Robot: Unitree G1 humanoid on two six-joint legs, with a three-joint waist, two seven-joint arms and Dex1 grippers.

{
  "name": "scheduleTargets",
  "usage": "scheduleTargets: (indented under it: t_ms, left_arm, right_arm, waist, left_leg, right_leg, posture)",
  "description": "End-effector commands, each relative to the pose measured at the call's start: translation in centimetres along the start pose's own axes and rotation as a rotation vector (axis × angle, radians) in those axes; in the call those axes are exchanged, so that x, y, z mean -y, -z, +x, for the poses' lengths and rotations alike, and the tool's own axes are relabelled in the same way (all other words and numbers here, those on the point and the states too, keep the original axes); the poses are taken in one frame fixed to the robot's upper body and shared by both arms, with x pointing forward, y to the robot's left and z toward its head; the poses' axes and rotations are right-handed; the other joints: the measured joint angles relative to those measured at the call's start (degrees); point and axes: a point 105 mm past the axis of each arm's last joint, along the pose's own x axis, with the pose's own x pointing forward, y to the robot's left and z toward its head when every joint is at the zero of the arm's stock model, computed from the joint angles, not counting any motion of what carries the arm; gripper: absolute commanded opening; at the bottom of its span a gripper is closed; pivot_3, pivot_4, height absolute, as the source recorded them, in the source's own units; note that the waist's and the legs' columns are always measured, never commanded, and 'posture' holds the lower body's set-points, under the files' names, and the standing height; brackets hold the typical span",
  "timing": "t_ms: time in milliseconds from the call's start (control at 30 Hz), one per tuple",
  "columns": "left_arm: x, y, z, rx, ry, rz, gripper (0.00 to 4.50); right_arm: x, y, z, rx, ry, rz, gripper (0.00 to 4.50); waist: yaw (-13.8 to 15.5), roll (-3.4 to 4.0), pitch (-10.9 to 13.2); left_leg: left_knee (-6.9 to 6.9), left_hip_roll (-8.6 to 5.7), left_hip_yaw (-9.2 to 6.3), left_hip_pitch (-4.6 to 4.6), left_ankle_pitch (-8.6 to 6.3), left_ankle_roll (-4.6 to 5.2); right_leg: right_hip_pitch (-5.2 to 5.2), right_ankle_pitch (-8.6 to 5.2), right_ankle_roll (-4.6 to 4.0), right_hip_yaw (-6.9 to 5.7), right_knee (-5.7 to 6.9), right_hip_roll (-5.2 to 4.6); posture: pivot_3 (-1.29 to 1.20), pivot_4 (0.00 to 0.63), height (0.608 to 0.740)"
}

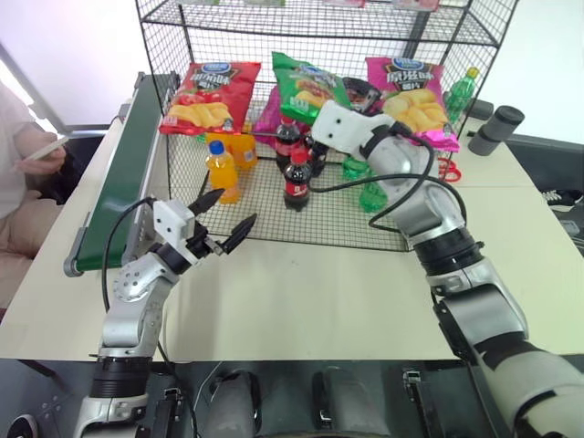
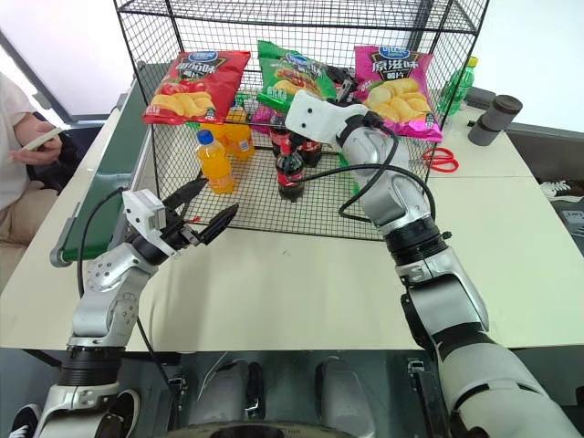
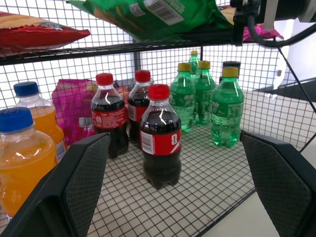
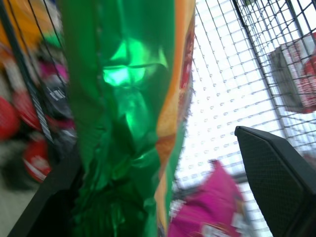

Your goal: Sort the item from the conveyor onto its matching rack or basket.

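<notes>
The item, a shiny green crisp bag (image 1: pixel 306 87), lies on the middle tier of the black wire rack (image 1: pixel 182 36), between a red bag and a magenta one. My right gripper (image 4: pixel 158 148) reaches into that tier from the front. Its jaws stand wide apart, with the bag's silver-green back (image 4: pixel 123 113) close against one finger and clear of the other. My left gripper (image 1: pixel 234 207) hovers open and empty over the table, in front of the rack's lower left corner. The dark-green conveyor (image 1: pixel 123 164) runs along the rack's left side, its belt bare.
A red crisp bag (image 1: pixel 205 96) and a magenta one (image 1: pixel 415 96) flank the item. Orange (image 1: pixel 222 171), cola (image 1: pixel 297 180) and green bottles (image 1: pixel 370 192) stand on the bottom tier. Scissors (image 1: pixel 447 169) and a dark cylinder (image 1: pixel 497 128) lie at right. A person (image 1: pixel 27 164) sits at left.
</notes>
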Motion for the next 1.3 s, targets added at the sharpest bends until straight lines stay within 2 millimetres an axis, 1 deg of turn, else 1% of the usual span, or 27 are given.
scheduleTargets:
  t_ms: [33,100,233,433,467,533,600,667,733,833,900,967,1100,1133,1200,1300]
  left_arm:
    - [0.1,-0.8,0.3,0.033,0.008,0.033,4.50]
    - [0.1,-0.8,0.4,0.032,0.008,0.031,4.50]
    - [0.3,-0.8,0.3,0.026,0.012,0.033,4.50]
    - [0.4,-0.9,0.4,0.027,0.011,0.035,4.50]
    - [0.5,-0.9,0.4,0.029,0.011,0.032,4.50]
    - [0.6,-1.0,0.5,0.030,0.014,0.034,4.50]
    - [0.6,-1.0,0.6,0.031,0.014,0.035,4.50]
    - [0.6,-1.0,0.6,0.031,0.015,0.036,4.50]
    - [0.6,-1.0,0.6,0.030,0.017,0.037,4.50]
    - [0.5,-0.8,0.5,0.023,0.021,0.043,4.50]
    - [0.6,-0.7,0.5,0.022,0.024,0.041,4.50]
    - [0.7,-0.7,0.5,0.023,0.029,0.037,4.50]
    - [0.6,-0.7,0.5,0.023,0.035,0.040,4.50]
    - [0.5,-0.7,0.4,0.022,0.033,0.041,4.50]
    - [0.3,-0.7,0.4,0.021,0.031,0.044,4.50]
    - [0.3,-0.7,0.6,0.022,0.031,0.045,4.50]
  right_arm:
    - [1.9,-1.3,-0.3,0.055,0.038,0.150,3.99]
    - [1.6,-1.1,-0.2,0.055,0.023,0.225,3.99]
    - [1.0,-0.4,-0.4,0.032,0.000,0.302,3.99]
    - [0.9,-1.3,-0.8,0.075,-0.048,0.321,3.99]
    - [0.8,-1.5,-0.9,0.087,-0.062,0.357,3.99]
    - [0.8,-1.8,-1.1,0.099,-0.070,0.373,3.99]
    - [0.8,-1.7,-1.4,0.101,-0.069,0.465,3.99]
    - [0.6,-2.1,-1.9,0.139,-0.104,0.537,3.99]
    - [0.7,-2.1,-2.3,0.144,-0.105,0.581,3.99]
    - [1.3,-2.0,-3.0,0.151,-0.094,0.586,3.99]
    - [1.4,-2.3,-3.4,0.185,-0.109,0.667,3.99]
    - [1.6,-2.3,-3.7,0.195,-0.116,0.689,3.99]
    - [2.5,-3.3,-5.0,0.293,-0.140,0.791,3.99]
    - [2.4,-3.1,-5.1,0.287,-0.139,0.764,3.99]
    - [1.3,-2.7,-5.2,0.275,-0.174,0.716,3.99]
    - [0.8,-2.7,-5.1,0.272,-0.176,0.752,3.99]
  waist:
    - [0.05,0.00,0.00]
    - [0.06,0.00,0.00]
    - [0.06,0.00,0.00]
    - [0.06,0.00,0.00]
    - [0.04,0.00,0.00]
    - [0.02,0.00,0.00]
    - [0.07,0.00,0.00]
    - [0.11,0.00,0.00]
    - [0.17,0.00,0.00]
    - [0.19,0.00,0.00]
    - [0.19,0.00,0.00]
    - [0.19,0.00,0.00]
    - [0.19,0.00,0.00]
    - [0.20,0.00,0.00]
    - [0.20,0.00,0.00]
    - [0.13,0.00,0.00]
  left_leg:
    - [0.00,0.00,0.00,0.00,0.00,0.00]
    - [0.00,0.00,0.00,-0.01,0.00,0.01]
    - [0.00,0.00,0.00,-0.01,-0.02,0.03]
    - [0.00,0.00,-0.01,-0.01,-0.02,0.03]
    - [0.00,0.00,-0.01,-0.01,-0.02,0.03]
    - [-0.01,0.00,-0.03,-0.01,-0.02,0.03]
    - [-0.02,0.00,-0.04,-0.01,-0.02,0.03]
    - [-0.02,0.00,-0.03,-0.01,-0.02,0.03]
    - [-0.02,0.00,-0.04,-0.01,-0.03,0.04]
    - [-0.02,0.00,-0.06,-0.02,-0.03,0.05]
    - [-0.02,-0.01,-0.07,-0.02,-0.03,0.05]
    - [-0.02,-0.01,-0.07,-0.02,-0.03,0.05]
    - [-0.02,0.00,-0.08,-0.02,-0.03,0.05]
    - [-0.03,0.00,-0.09,-0.02,-0.03,0.05]
    - [-0.03,0.00,-0.09,-0.02,-0.04,0.06]
    - [-0.03,-0.02,-0.09,-0.02,-0.04,0.08]
  right_leg:
    - [0.00,0.00,0.00,0.00,0.00,0.00]
    - [0.00,0.00,0.00,0.00,-0.01,0.00]
    - [0.00,0.00,0.00,0.00,-0.02,-0.01]
    - [-0.01,0.00,0.00,0.00,-0.02,-0.01]
    - [-0.01,0.00,0.00,0.00,-0.02,-0.01]
    - [-0.01,0.00,0.00,0.00,-0.02,0.00]
    - [-0.01,0.00,0.00,0.00,-0.02,0.00]
    - [0.00,0.00,0.00,0.00,-0.03,-0.01]
    - [0.00,0.00,0.00,0.00,-0.04,-0.01]
    - [0.00,0.00,0.00,0.00,-0.04,-0.02]
    - [0.00,0.00,0.00,0.00,-0.04,-0.02]
    - [0.00,0.00,0.00,-0.01,-0.04,-0.02]
    - [0.00,0.00,0.00,-0.01,-0.04,-0.01]
    - [0.00,0.00,0.00,-0.01,-0.04,-0.01]
    - [0.01,0.00,0.00,-0.01,-0.06,-0.01]
    - [0.02,0.00,0.00,-0.01,-0.06,-0.02]
  posture:
    - [0.00,0.150,0.740]
    - [0.00,0.150,0.740]
    - [0.00,0.150,0.740]
    - [0.00,0.150,0.740]
    - [0.00,0.150,0.740]
    - [0.00,0.150,0.740]
    - [0.00,0.150,0.740]
    - [0.00,0.150,0.740]
    - [0.00,0.150,0.740]
    - [0.00,0.150,0.740]
    - [0.00,0.150,0.740]
    - [0.00,0.150,0.740]
    - [0.00,0.150,0.740]
    - [0.00,0.150,0.740]
    - [0.00,0.150,0.740]
    - [0.00,0.150,0.740]
